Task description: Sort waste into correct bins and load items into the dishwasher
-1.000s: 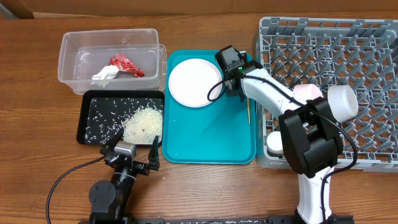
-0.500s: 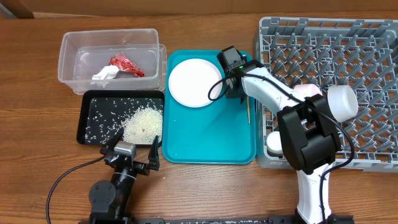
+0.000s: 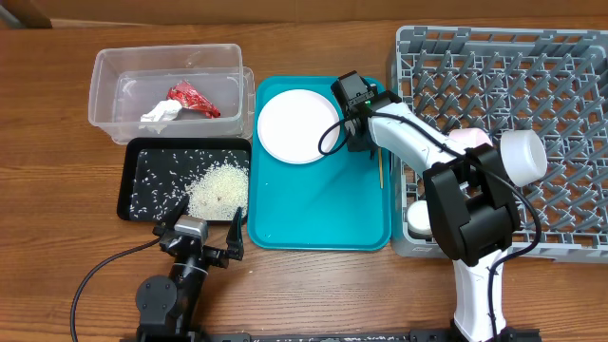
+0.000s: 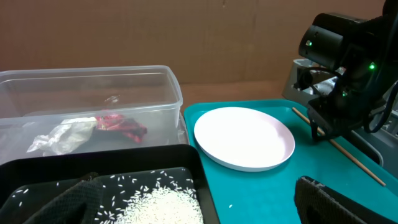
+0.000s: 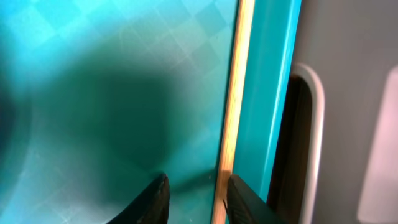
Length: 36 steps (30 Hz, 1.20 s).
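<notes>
One pale chopstick lies along the right edge of the teal tray, beside the grey dish rack. My right gripper is low over the tray and open. In the right wrist view the chopstick runs between the fingers, close to the right fingertip, with my gripper straddling it. A white plate sits on the tray. The red wrapper and white tissue lie in the clear tub. Rice lies in the black tray. My left gripper is open and empty.
White dishes stand in the rack's left part: a cup and a bowl. The left wrist view shows the plate, the tub, the rice and the right arm above the chopstick.
The right gripper has come down slightly toward the tray. Nothing else has moved.
</notes>
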Motion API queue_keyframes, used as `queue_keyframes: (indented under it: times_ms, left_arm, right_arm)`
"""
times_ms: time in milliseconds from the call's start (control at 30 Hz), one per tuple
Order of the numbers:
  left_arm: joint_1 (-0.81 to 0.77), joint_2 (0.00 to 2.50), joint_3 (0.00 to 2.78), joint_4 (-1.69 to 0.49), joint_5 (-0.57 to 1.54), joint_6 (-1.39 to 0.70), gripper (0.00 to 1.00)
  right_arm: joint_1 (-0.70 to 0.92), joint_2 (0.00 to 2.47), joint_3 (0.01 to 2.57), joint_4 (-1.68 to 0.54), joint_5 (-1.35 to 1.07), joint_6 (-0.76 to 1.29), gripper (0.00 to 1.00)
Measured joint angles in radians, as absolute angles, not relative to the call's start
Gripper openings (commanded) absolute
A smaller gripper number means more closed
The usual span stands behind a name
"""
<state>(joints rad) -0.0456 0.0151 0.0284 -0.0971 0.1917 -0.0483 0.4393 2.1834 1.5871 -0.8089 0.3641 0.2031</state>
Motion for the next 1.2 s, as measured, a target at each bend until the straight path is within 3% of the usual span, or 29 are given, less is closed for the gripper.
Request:
queue_keyframes:
  times_ms: [567,767,867,1200]
  left_arm:
    - [-0.046,0.015,0.028,-0.097,0.192,-0.048,1.0]
    - [-0.046,0.015,0.028,-0.097,0.192,-0.048,1.0]
    - [-0.046,0.015,0.028,-0.097,0.192,-0.048,1.0]
    - [-0.046,0.015,0.028,-0.097,0.192,-0.048,1.0]
  right_arm:
    - [0.42,2.189,1.587,-0.79,0.318,0.228,0.36]
    - [0.421,2.197,1.602,-0.812,0.287,0.214,0.19]
    - [0.419,2.198,1.607,-0.826,0.237,0.179,0.04]
    - [0.419,2.163,1.597,-0.913,0.124,0.175,0.04]
